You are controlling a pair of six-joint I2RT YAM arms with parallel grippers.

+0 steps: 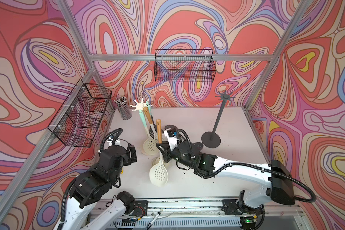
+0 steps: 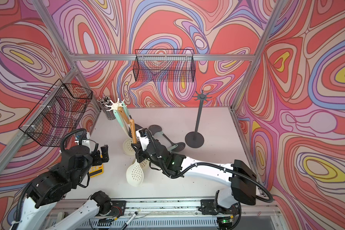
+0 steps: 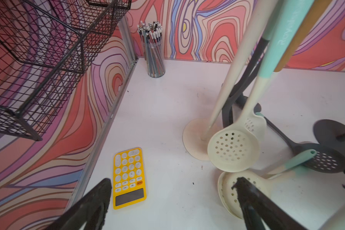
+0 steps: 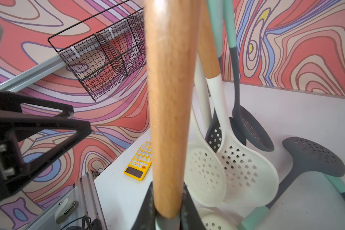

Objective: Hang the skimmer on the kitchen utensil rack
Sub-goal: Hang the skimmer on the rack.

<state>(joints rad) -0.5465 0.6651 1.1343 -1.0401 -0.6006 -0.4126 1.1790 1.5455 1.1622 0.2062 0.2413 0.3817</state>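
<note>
My right gripper [image 1: 164,152] [image 4: 167,201] is shut on a skimmer [image 1: 158,173] with a wooden handle [image 4: 167,99] and a cream perforated head. It holds the skimmer off the table, handle up and head down. The handle's top end stands lower than the hooks of the cream utensil rack [image 1: 140,105] [image 2: 113,105] and nearer the front. Several skimmers hang on that rack. My left gripper [image 1: 132,154] [image 3: 172,185] is open and empty, out to the left over the table.
An empty black rack [image 1: 224,97] stands at the back right. Loose dark grey skimmers [image 2: 179,146] and a cream one [image 3: 227,191] lie near the cream rack's base [image 3: 193,139]. A yellow calculator [image 3: 129,177], a pencil cup [image 1: 125,111] and wire baskets [image 1: 82,113] are on the left.
</note>
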